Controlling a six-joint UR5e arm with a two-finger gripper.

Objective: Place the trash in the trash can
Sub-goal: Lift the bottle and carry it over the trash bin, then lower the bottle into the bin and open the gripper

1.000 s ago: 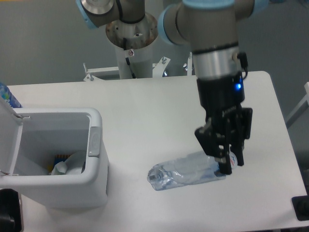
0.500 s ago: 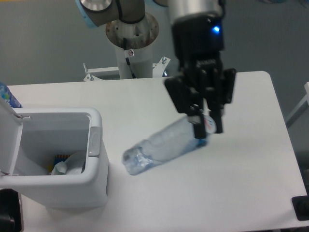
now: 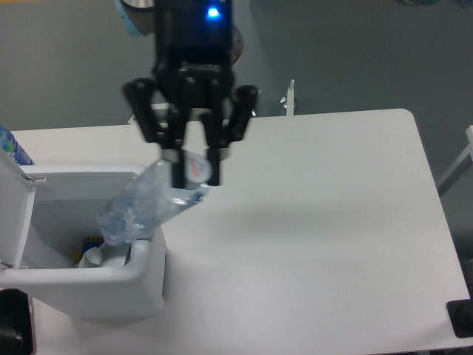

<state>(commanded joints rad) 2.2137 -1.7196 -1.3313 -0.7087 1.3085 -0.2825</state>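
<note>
Bottle over the bin
My gripper (image 3: 194,171) clamps the crushed plastic bottle (image 3: 142,207); its lower end hides the trash can (image 3: 89,285) rim and partly the tissue (image 3: 103,255).

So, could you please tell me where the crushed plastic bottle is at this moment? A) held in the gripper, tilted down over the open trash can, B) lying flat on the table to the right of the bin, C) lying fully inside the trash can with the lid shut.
A: the gripper is shut on the upper end of the bottle, whose lower end hangs tilted over the right rim of the open trash can.
</note>
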